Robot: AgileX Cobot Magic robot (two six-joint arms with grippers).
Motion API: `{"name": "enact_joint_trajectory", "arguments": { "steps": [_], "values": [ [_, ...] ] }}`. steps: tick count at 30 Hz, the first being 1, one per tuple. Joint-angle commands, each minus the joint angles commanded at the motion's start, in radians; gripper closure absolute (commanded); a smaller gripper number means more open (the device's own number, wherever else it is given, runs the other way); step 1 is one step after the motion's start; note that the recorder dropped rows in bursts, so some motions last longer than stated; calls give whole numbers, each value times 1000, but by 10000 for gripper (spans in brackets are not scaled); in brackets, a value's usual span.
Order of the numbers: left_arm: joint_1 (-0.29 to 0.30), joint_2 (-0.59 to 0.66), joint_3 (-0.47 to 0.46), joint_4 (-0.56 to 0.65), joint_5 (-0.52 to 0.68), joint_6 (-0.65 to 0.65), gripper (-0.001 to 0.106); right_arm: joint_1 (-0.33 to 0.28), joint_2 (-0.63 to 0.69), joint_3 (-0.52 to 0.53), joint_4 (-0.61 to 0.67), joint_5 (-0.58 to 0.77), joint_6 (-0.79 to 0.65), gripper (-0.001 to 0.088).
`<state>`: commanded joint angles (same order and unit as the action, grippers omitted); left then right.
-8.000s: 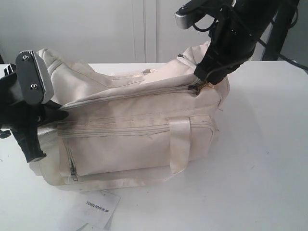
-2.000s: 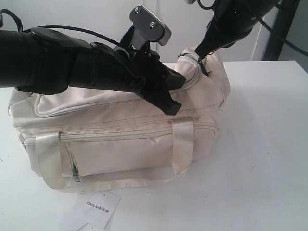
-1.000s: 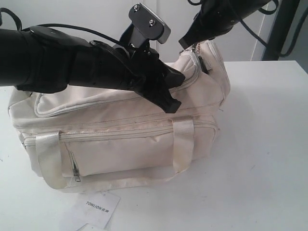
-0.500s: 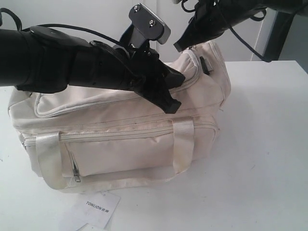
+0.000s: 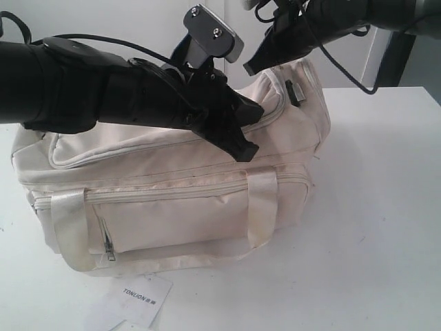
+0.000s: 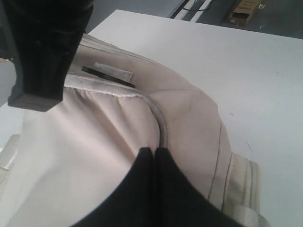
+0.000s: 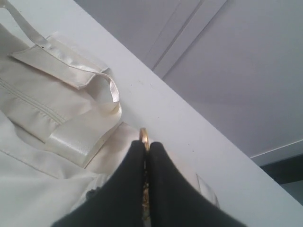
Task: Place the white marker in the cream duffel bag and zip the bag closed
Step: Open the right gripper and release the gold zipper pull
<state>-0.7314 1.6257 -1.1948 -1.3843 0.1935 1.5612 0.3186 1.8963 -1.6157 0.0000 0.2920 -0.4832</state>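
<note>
Above bag, right tool pinching gold ring

Soft cream duffel bag, upright

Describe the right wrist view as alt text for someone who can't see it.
The right gripper, jaws shut, pinches a small gold ring right by the cream duffel bag. Its shiny strap handles lie folded on the fabric, with the white table and a grey wall beyond.

The only text I can read is "TONLION", printed on the white paper card lying on the tabletop.
</note>
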Motion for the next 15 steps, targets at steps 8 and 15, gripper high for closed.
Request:
{"name": "enact_joint_trajectory", "arguments": {
  "steps": [8,15],
  "values": [
    [0,0,0,0,-2,0,1053,0,11,0,0,-15,0,868],
    [0,0,0,-4,-2,0,1053,0,11,0,0,-25,0,772]
  ]
}}
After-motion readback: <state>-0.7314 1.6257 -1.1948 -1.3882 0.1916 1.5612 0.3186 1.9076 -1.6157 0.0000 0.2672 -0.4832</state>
